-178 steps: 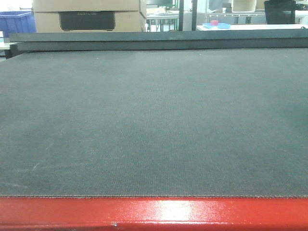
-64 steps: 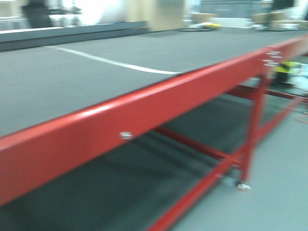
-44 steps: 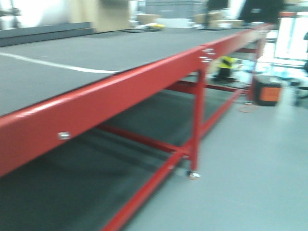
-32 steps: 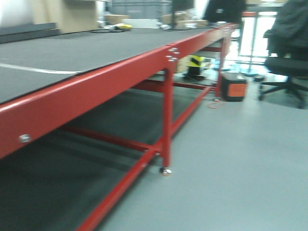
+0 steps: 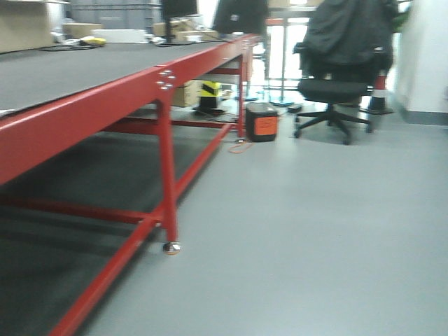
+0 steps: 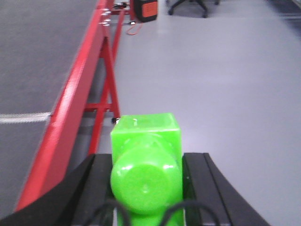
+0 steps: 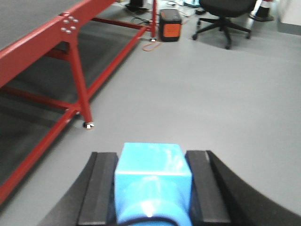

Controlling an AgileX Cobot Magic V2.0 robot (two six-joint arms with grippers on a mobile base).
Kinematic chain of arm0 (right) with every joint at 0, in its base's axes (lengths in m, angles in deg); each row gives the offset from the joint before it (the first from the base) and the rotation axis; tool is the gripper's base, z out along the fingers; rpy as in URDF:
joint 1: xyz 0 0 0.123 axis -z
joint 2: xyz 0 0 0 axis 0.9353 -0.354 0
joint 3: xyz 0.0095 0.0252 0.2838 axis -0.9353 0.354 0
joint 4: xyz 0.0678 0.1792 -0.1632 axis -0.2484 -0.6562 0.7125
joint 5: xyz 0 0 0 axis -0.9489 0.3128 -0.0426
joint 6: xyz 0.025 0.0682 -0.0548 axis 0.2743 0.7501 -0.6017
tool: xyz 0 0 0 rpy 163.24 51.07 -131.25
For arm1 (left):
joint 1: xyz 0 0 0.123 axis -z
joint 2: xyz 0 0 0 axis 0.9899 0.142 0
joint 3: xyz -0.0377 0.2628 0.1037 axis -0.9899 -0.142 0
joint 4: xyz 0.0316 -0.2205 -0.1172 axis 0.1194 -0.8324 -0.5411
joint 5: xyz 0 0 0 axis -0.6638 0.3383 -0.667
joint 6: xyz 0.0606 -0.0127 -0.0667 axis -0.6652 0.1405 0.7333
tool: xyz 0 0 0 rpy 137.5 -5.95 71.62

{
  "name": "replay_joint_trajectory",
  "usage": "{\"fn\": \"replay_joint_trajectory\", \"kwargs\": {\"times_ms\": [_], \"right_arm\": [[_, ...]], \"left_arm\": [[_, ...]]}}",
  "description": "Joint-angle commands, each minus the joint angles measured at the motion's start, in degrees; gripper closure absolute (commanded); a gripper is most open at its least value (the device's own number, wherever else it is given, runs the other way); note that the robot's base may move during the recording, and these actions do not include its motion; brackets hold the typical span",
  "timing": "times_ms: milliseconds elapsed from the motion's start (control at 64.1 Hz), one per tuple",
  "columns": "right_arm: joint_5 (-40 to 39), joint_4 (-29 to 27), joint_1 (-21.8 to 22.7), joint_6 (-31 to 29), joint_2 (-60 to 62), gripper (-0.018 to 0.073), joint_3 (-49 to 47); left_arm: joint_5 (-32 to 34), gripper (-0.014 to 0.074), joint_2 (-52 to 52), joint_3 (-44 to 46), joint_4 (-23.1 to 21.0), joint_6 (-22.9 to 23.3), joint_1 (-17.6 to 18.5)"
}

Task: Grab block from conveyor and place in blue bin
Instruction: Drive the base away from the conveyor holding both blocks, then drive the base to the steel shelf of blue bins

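Block clamped between the pads of the right gripper, stud toward the wrist camera, off the conveyor lying to the left, out over bare floor. Blue bin in no view, so no telling the direction to swing, nor the nearer arm. Ahead and well apart, a chair, then an orange box by a frame leg. Left gripper likewise closed, on a green block, just beside the belt edge.
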Motion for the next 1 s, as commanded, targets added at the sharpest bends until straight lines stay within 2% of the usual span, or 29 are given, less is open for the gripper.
{"fn": "replay_joint_trajectory", "kwargs": {"times_ms": [0,982], "right_arm": [[-1.34,0.61,-0.18,-0.38,0.10,0.0722,-0.35],[-1.34,0.61,-0.18,-0.38,0.10,0.0722,-0.35]], "left_arm": [[1.16,0.0707,-0.23,-0.09,-0.49,0.21,0.39],[1.16,0.0707,-0.23,-0.09,-0.49,0.21,0.39]]}}
